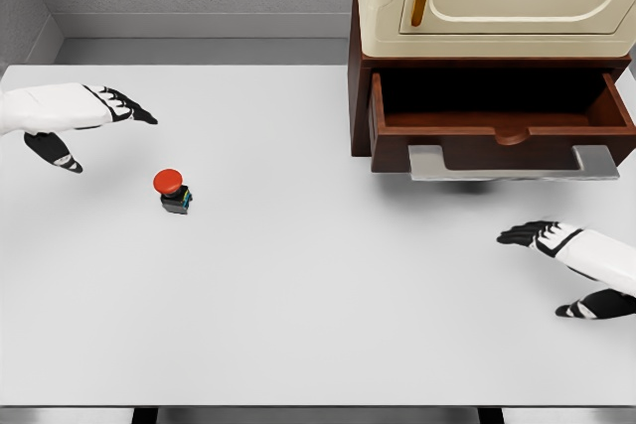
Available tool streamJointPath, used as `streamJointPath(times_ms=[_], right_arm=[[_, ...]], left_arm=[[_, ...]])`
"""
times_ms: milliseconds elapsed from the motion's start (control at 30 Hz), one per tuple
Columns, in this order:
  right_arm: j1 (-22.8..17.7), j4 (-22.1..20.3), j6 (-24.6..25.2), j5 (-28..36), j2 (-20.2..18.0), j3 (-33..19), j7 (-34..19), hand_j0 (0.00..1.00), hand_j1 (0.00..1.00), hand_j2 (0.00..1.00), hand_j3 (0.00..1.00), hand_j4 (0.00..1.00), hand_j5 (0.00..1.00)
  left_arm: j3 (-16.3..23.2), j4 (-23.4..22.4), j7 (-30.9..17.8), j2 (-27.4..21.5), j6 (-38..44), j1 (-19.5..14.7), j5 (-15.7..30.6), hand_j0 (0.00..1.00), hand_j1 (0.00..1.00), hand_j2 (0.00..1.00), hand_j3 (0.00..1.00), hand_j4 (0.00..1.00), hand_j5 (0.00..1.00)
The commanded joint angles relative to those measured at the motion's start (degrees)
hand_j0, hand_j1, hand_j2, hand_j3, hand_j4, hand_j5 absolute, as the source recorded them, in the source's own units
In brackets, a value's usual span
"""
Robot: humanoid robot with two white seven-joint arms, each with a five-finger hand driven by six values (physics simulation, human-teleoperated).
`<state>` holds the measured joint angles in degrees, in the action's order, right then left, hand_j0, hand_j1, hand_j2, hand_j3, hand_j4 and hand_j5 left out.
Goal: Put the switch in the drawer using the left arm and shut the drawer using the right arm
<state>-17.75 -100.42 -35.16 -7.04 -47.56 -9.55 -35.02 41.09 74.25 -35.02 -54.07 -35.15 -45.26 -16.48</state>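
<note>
Left hand (84, 116) apparently open beside switch (173, 191)

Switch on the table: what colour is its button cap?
Red, on a dark base, clearest in the head view.

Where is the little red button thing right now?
In the head view, the switch stands on the left part of the white table, just below and right of the open left hand, far from the open drawer.
</note>
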Motion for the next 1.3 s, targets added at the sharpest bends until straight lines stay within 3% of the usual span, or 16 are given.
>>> streamJointPath(times_ms=[0, 100, 200, 267, 300, 333, 400, 533, 667, 1000, 1100, 1267], right_arm=[[0.1, -0.1, 0.2, 0.3, -0.1, 0.9, 0.0, 1.00, 1.00, 1.00, 1.00, 1.00, 1.00], [0.3, -0.1, 0.2, 0.3, -0.1, 0.9, 0.0, 1.00, 1.00, 1.00, 1.00, 1.00, 1.00], [0.6, 0.0, 0.2, 0.2, -0.2, 0.5, 0.0, 1.00, 1.00, 1.00, 1.00, 1.00, 1.00], [0.3, 0.0, 0.2, 0.2, -0.2, -0.7, 0.0, 0.78, 0.78, 0.78, 0.78, 0.78, 0.78], [-1.0, 0.0, 0.2, 0.3, -0.2, -4.0, 0.0, 0.67, 0.67, 0.67, 0.67, 0.67, 0.67], [-2.5, 0.0, 0.2, 0.5, -0.2, -6.4, 0.0, 0.65, 0.65, 0.65, 0.65, 0.65, 0.65], [-4.6, 0.0, 0.2, 0.7, -0.1, -10.3, 0.0, 0.64, 0.64, 0.64, 0.64, 0.64, 0.64], [-10.4, 0.0, 0.2, 3.3, 0.5, -19.9, 0.0, 0.63, 0.63, 0.63, 0.63, 0.63, 0.63], [-15.7, 0.0, 0.2, 5.6, 0.7, -26.0, 0.0, 0.63, 0.63, 0.63, 0.63, 0.63, 0.63], [-19.9, 0.0, 0.2, 7.0, 0.4, -28.6, 0.0, 0.59, 0.59, 0.59, 0.59, 0.59, 0.59], [-20.0, -0.1, 0.2, 7.0, 0.0, -28.8, 0.0, 0.60, 0.60, 0.60, 0.60, 0.60, 0.60], [-19.6, -0.1, 0.2, 7.0, -0.1, -28.9, 0.0, 0.61, 0.61, 0.61, 0.61, 0.61, 0.61]], left_arm=[[0.0, 0.1, 0.0, -0.1, 0.1, -0.1, 0.2, 1.00, 1.00, 1.00, 1.00, 1.00, 1.00], [0.7, 0.2, 0.0, -0.1, 0.1, -0.1, 0.3, 1.00, 1.00, 1.00, 1.00, 1.00, 1.00], [4.4, 4.3, 0.0, 0.5, 0.1, -0.4, 0.1, 1.00, 1.00, 1.00, 1.00, 1.00, 1.00], [5.1, 4.3, 0.0, 2.7, 0.1, -0.7, -0.5, 1.00, 1.00, 1.00, 1.00, 1.00, 1.00], [5.2, 4.3, 0.0, 2.7, 0.1, -0.7, -0.5, 1.00, 1.00, 1.00, 1.00, 1.00, 1.00], [6.1, 4.1, 0.0, 2.7, 0.1, -0.8, -0.6, 1.00, 1.00, 1.00, 1.00, 1.00, 1.00], [7.6, 4.1, 0.0, 3.1, 0.1, -0.8, -0.6, 1.00, 1.00, 1.00, 1.00, 1.00, 1.00], [7.7, 3.5, 0.0, 4.6, 0.1, -1.1, -5.0, 1.00, 1.00, 1.00, 1.00, 1.00, 1.00], [7.7, 4.0, 0.0, 4.7, 0.1, -0.9, -4.8, 0.99, 0.99, 0.99, 0.99, 0.99, 0.99], [7.8, 4.2, 0.0, 4.7, 0.1, -1.0, -4.5, 0.92, 0.92, 0.92, 0.92, 0.92, 0.92], [7.9, 4.9, 0.0, 5.1, 0.1, -0.7, -4.5, 0.84, 0.84, 0.84, 0.84, 0.84, 0.84], [9.1, 6.4, 0.0, 5.0, 0.1, -0.8, -4.5, 0.83, 0.83, 0.83, 0.83, 0.83, 0.83]])
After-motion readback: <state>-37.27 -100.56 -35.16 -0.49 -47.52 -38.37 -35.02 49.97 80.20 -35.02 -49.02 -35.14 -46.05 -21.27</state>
